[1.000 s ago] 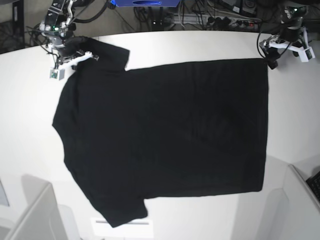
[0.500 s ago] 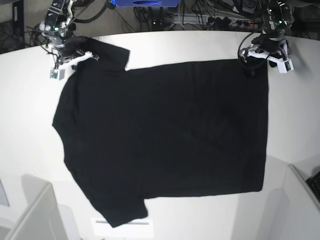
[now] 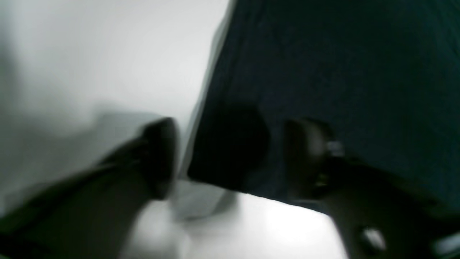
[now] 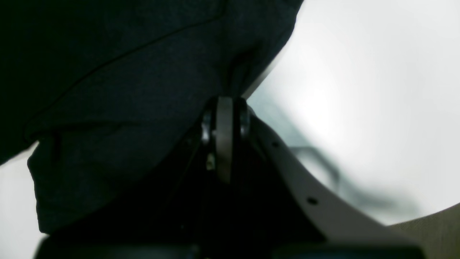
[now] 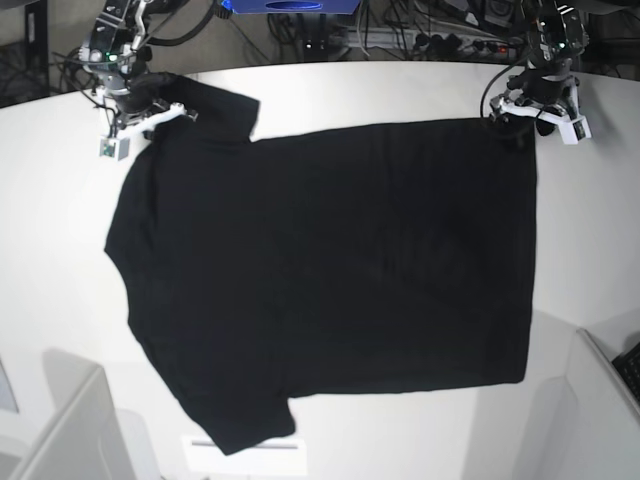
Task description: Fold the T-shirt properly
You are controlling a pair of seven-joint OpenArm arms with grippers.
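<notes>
Your left gripper (image 3: 230, 158) straddles the T-shirt (image 5: 330, 270) corner, jaws apart, while your right gripper (image 4: 224, 108) pinches a sleeve edge, bare desk (image 5: 300, 90) beyond.

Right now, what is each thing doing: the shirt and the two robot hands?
T-shirt: spread flat on the table, plain black side up, not folded yet.
Right gripper: shut on the T-shirt at a sleeve.
Left gripper: fingers apart, straddling the T-shirt's corner, one over the table, one over cloth; not gripping yet.
</notes>
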